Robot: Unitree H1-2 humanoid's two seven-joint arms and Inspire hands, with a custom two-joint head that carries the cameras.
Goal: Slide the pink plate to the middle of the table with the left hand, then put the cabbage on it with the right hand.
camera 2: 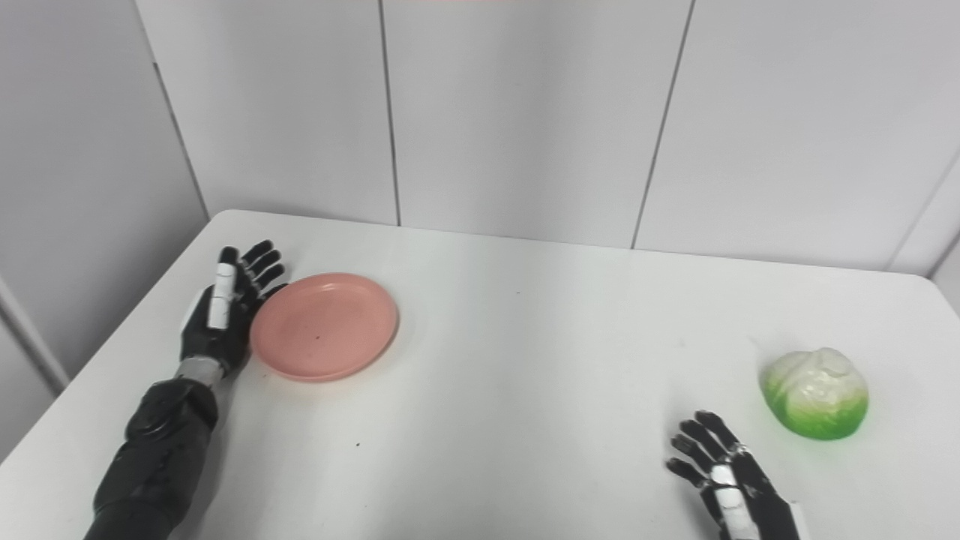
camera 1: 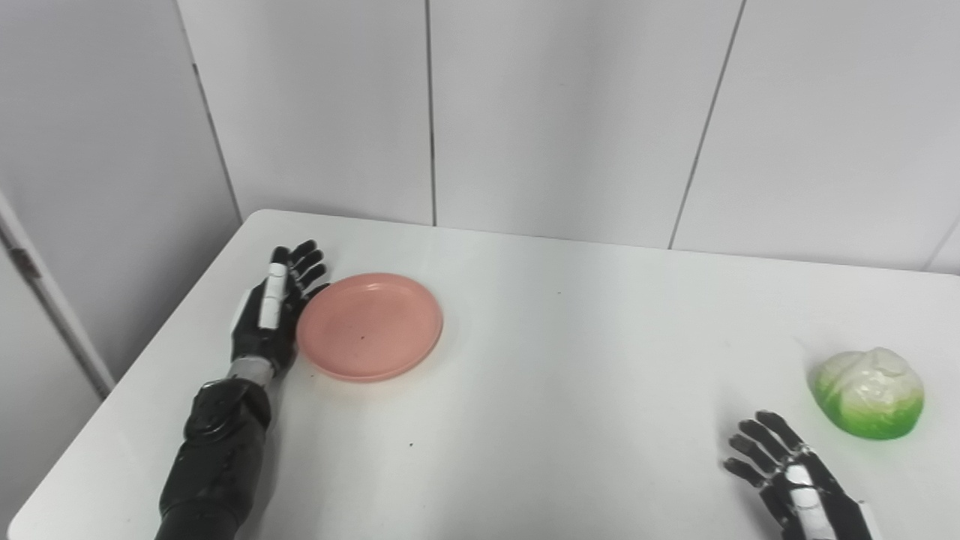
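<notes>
At the left of the left eye view, a left hand (camera 1: 271, 319) set on edge against the left rim of the pink plate (camera 1: 370, 327), fingers straight and apart, holding nothing, seemingly touching the rim though contact hard to confirm. Plate flat on the white table (camera 1: 570, 360), well left of the middle, so slide not yet finished by the look of it. Possible trouble here: a push landing high on the shallow rim, tipping or spinning the plate instead of carrying it straight; a push off-centre, sending it toward the far edge. At the lower right, right hand (camera 1: 795, 480) spread and empty, low over the table, near the cabbage (camera 1: 870, 391) but apart from it. In the right eye view, same layout: left hand (camera 2: 221, 315) beside the plate (camera 2: 324, 326), cabbage (camera 2: 816, 391) far right, right hand (camera 2: 724, 480) open just short of it. Further risk: round, smooth-looking cabbage likely to roll from a loose grasp, or off a plate stopped short of the middle.
</notes>
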